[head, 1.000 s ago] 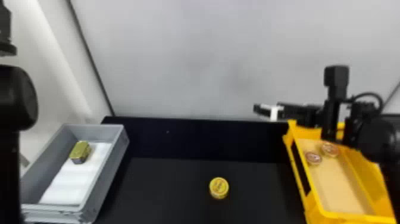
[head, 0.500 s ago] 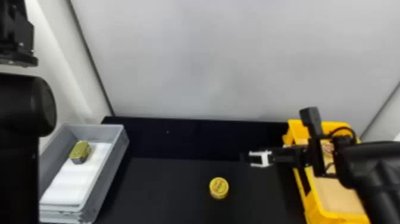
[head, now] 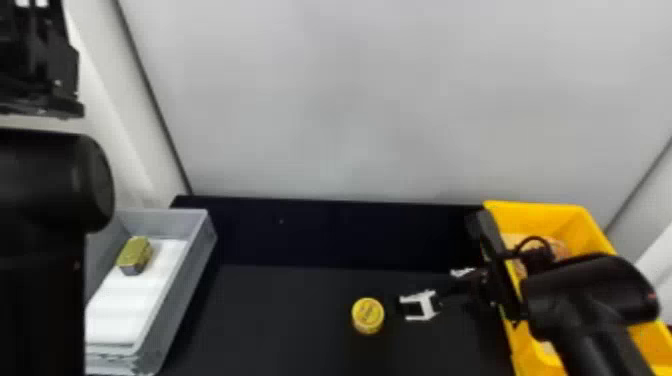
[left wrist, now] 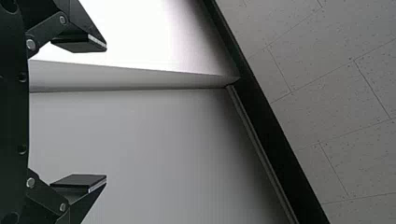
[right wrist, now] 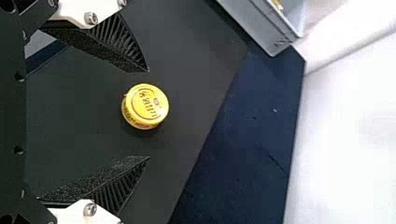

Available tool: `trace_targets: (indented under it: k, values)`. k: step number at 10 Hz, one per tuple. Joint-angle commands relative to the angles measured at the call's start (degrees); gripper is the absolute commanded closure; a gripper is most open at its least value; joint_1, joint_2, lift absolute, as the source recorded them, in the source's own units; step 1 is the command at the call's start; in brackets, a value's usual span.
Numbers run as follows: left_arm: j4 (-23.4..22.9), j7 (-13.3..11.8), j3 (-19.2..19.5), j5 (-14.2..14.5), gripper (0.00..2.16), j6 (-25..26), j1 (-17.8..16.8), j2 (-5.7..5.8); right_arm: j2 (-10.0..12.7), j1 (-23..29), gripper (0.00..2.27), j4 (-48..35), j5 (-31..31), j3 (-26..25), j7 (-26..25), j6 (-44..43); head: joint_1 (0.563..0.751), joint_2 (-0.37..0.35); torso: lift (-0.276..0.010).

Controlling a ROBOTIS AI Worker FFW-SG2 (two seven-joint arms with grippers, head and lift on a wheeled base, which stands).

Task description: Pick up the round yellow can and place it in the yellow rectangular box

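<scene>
We see the round yellow can [head: 368,316] on the black bench [head: 280,320], low and just right of the frame's centre. Near it, our right gripper [head: 422,290] stands open and empty. The yellow rectangular box [head: 532,215] sits lower right, the grey box [head: 185,300] lower left; our left gripper [head: 37,65], upper left, is open too.

Can [head: 368,315] between boxes [head: 537,212] on black table [head: 280,320]

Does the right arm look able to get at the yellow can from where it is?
Yes, most likely: the right gripper is open and points at the can, which stands upright on the dark table. I see nothing between them, and the yellow box is off to the right.
</scene>
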Motion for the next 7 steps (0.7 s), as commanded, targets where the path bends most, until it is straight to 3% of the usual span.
trace_targets:
  k: [1, 4, 7]
  values:
    - [0.3, 0.1, 0.0, 0.1, 0.26, -0.6, 0.0, 0.09, 1.4, -2.8, 0.12, 8.8, 5.5, 2.6, 0.8, -6.5, 0.663, 0.054, -0.01]
    - [0.9, 0.1, -0.1, 0.3, 0.26, -1.1, 0.1, 0.09, 1.6, -5.4, 0.11, 17.0, 6.1, 7.6, -1.5, -16.8, 0.663, 0.054, -0.01]
    - [1.3, 0.1, -0.6, 0.7, 0.26, -1.5, -0.3, 0.09, 1.7, -7.2, 0.09, 22.0, 6.1, 12.3, -6.9, -24.7, 0.663, 0.054, -0.01]
